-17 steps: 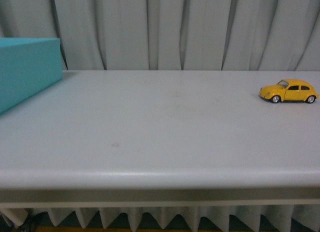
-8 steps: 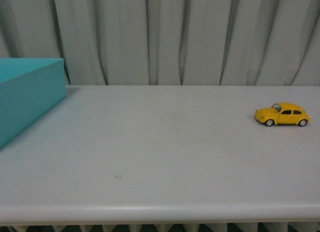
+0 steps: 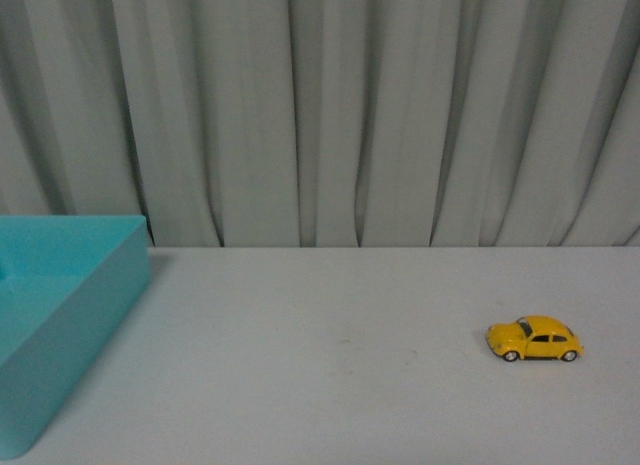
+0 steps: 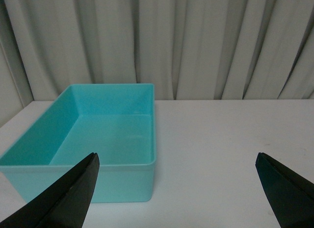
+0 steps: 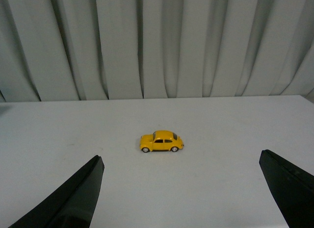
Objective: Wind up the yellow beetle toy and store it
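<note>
Yellow beetle toy [image 3: 534,339] sat on its wheels on the counter [image 3: 320,385], out on my right side, well apart from the teal bin [image 4: 122,181] at the left edge. Bin looked empty. Right hand [image 5: 181,155] faced the toy, jaws wide apart, gripping nothing. Left hand [image 4: 176,157] likewise apart, facing the bin. My read: task at zero. No grasp, no wind-up, no storing yet, so every step was left.

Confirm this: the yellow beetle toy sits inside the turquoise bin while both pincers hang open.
Wrong. The yellow beetle toy stands on the white table, apart from the turquoise bin, as the front view shows. The left pincer and right pincer are open.
</note>
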Controlling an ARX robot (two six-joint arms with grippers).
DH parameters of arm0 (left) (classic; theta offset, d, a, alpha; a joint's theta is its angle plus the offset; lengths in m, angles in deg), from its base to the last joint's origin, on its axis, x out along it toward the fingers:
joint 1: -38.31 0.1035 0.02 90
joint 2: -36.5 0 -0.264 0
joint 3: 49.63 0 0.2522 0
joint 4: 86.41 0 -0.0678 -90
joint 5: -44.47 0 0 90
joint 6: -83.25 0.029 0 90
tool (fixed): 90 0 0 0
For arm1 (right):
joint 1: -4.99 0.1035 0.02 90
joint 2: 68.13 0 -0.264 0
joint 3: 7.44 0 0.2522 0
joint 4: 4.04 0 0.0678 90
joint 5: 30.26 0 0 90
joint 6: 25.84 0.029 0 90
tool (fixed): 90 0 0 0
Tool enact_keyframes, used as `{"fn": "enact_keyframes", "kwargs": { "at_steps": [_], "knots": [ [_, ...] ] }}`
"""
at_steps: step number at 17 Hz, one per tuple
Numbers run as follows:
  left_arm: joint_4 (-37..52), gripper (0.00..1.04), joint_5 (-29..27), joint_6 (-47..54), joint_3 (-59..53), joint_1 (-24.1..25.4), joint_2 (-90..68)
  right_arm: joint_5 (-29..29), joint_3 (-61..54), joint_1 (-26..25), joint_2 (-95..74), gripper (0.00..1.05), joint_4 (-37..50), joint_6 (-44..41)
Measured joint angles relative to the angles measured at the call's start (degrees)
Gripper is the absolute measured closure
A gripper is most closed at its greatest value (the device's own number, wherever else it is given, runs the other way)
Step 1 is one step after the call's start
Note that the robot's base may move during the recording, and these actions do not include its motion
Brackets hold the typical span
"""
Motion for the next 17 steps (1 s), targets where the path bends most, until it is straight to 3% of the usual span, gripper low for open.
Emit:
{"fn": "enact_keyframes", "kwargs": {
  "at_steps": [17],
  "knots": [
    [-0.3,0.07,0.0,0.0,0.0,0.0,0.0,0.0,0.0,0.0,0.0,0.07,-0.3,0.0]
  ]
}}
